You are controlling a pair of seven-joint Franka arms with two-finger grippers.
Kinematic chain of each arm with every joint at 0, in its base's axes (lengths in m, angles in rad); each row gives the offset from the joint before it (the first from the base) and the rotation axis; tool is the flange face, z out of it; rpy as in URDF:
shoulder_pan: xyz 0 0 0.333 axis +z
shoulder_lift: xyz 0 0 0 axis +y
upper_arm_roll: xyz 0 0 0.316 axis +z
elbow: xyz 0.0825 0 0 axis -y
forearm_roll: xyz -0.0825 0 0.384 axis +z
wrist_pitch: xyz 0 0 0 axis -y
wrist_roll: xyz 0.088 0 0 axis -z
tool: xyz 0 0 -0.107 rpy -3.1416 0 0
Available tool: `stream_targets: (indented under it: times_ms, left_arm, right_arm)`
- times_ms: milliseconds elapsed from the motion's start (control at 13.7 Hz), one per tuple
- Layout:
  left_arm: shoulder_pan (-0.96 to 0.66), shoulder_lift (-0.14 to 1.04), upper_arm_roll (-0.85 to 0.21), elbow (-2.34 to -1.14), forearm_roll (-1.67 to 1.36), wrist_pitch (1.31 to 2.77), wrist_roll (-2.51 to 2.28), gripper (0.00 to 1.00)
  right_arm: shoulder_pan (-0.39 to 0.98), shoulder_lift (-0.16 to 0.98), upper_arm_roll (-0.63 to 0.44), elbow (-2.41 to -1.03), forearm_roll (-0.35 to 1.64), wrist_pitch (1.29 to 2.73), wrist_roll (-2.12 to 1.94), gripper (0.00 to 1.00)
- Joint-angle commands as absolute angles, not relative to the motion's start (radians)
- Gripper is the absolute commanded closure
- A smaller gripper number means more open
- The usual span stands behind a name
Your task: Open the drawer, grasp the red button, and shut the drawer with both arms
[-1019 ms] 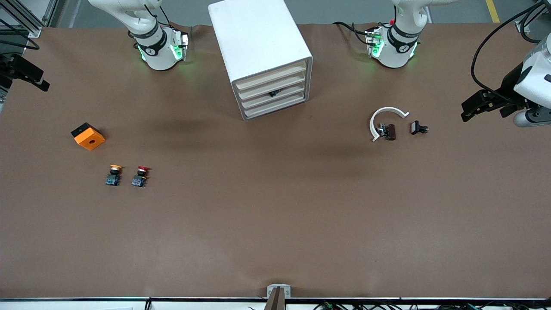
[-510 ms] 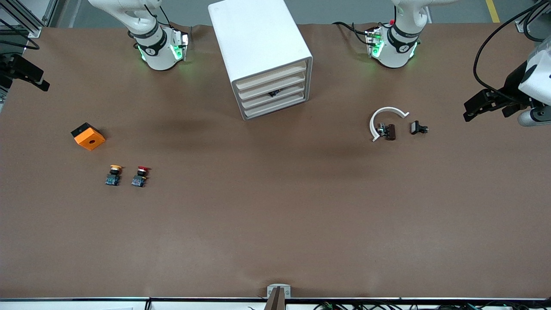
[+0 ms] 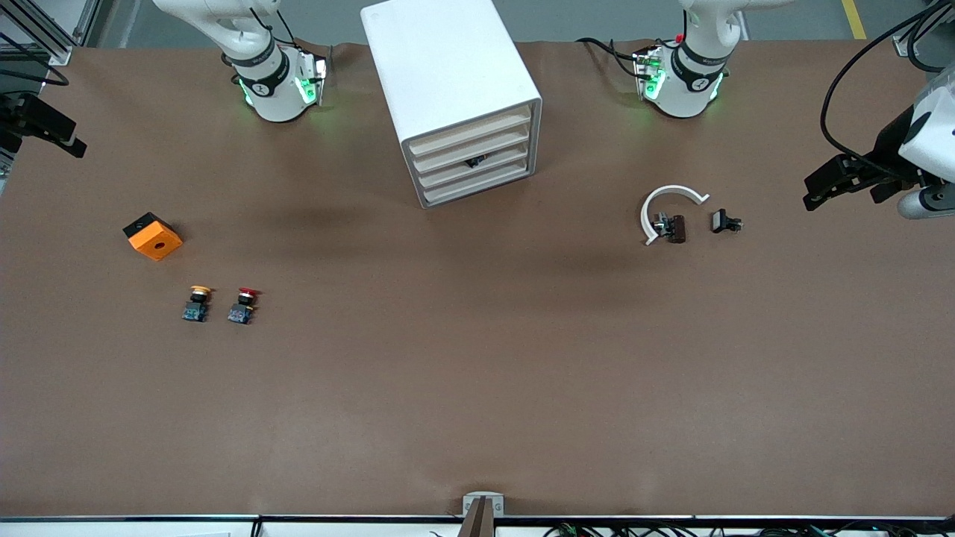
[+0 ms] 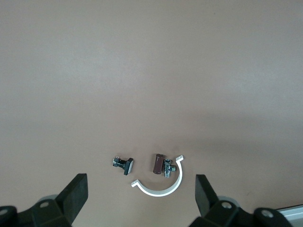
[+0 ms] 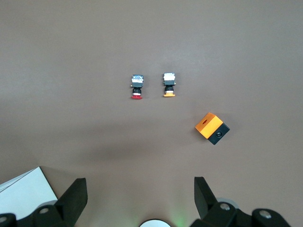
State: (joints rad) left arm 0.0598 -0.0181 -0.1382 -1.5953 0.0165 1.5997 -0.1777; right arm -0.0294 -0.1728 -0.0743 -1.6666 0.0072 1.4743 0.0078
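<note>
Both grippers: left gripper and right gripper aloft, jaws apart
Button: beside yellow-capped button
Drawers: shut

Showing only partly at frame edge: right gripper, arm itself running out of view. Likewise left gripper, forearm getting cropped at edge. Sitting dark and too small to identify: something in slot of white drawer cabinet. Staying unreadable: small parts beside white curved piece.
</note>
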Motion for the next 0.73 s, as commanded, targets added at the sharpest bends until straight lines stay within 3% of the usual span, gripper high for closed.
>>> stream_targets:
  times_ms: [0, 218, 655]
  left_arm:
    - [0.064, -0.003, -0.14, -1.578, 0.009, 1.58, -0.179, 0.0]
    - [0.081, -0.006, -0.138, -1.578, 0.009, 1.58, -0.179, 0.0]
    - [0.101, -0.015, -0.14, -1.594, 0.011, 1.583, -0.179, 0.0]
  right_arm:
    - [-0.038, -0.138, -0.071, -1.615, 0.006, 1.453, 0.012, 0.0]
    - [-0.038, -0.019, -0.071, -1.458, 0.008, 1.35, 0.014, 0.0]
    - [-0.035, -0.015, -0.071, -1.457, 0.006, 1.328, 0.011, 0.0]
